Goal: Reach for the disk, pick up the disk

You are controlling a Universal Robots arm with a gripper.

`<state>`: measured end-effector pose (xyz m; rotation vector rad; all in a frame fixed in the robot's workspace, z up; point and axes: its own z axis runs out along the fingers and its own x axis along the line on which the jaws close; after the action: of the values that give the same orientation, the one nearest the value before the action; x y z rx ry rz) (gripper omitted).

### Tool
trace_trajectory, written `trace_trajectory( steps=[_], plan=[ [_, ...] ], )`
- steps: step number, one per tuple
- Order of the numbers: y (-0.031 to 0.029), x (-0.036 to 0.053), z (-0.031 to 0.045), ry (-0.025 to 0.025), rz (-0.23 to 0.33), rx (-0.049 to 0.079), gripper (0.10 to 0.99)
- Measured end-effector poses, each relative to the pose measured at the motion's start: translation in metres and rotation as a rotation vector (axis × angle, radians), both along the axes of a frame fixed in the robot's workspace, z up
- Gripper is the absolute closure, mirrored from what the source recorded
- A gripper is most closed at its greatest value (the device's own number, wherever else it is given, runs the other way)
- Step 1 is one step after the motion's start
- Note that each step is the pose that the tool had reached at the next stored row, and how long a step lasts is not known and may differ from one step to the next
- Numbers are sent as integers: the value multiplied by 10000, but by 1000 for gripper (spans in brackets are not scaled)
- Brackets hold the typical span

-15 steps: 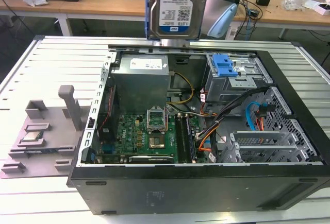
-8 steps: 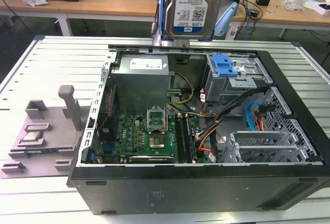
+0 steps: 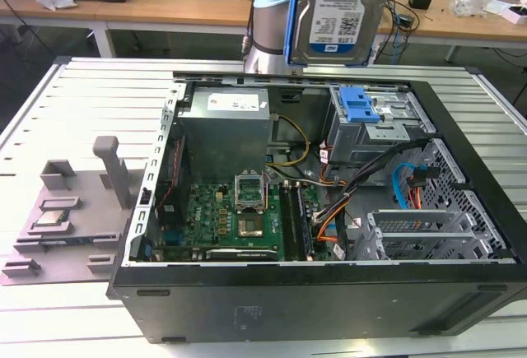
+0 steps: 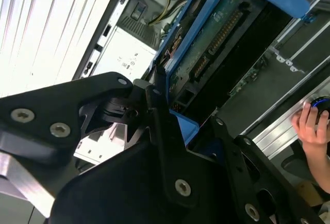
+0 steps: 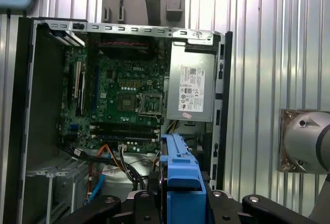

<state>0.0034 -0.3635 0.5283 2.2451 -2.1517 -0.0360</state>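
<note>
one disk (image 3: pixel 338 12) is up in the air, label side toward the exterior view, raised above the far edge of the open pc case (image 3: pixel 313 300), over the drive cage (image 3: pixel 375 123). gripper (image 4: pixel 188 123) is clenched on it: black fingers (image 4: pixel 157 110) press its flat faces w/ the disk between them, seen edge-on in the first wrist view.

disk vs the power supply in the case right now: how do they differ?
Place: the disk is held in the air above the case, clamped in the gripper; the power supply sits mounted inside the case.
Shape: the disk is a thin slab; the power supply is a bulkier box.
Trim: the disk has blue side rails; the power supply has none.
Shared: both are silver metal with a printed label.
</note>
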Motion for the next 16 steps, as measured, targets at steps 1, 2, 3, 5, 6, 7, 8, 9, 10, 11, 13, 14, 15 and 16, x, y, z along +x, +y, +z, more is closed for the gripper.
trace_trajectory(
  steps=[1,2,3,5,6,7,8,9,10,11,13,14,15,16],
  plan=[
    [0,33,0,0,-1,-1,718],
    [0,71,0,0,-2,0,718],
    [0,104,0,0,0,0,718],
    [0,122,1,0,-1,-1,718],
    [0,122,1,1,-3,0,718],
    [0,123,1,1,-3,-1,718],
    [0,126,0,0,-1,0,718],
    [-7,126,1,1,-1,-1,718],
    [-18,126,0,0,0,0,718],
    [-31,126,0,1,-1,0,718],
    [-110,124,-1,0,-1,0,718],
    [-217,117,-1,1,-1,0,718],
    [-306,107,-3,0,0,0,718],
    [-367,102,-3,0,-1,0,718]
  ],
)
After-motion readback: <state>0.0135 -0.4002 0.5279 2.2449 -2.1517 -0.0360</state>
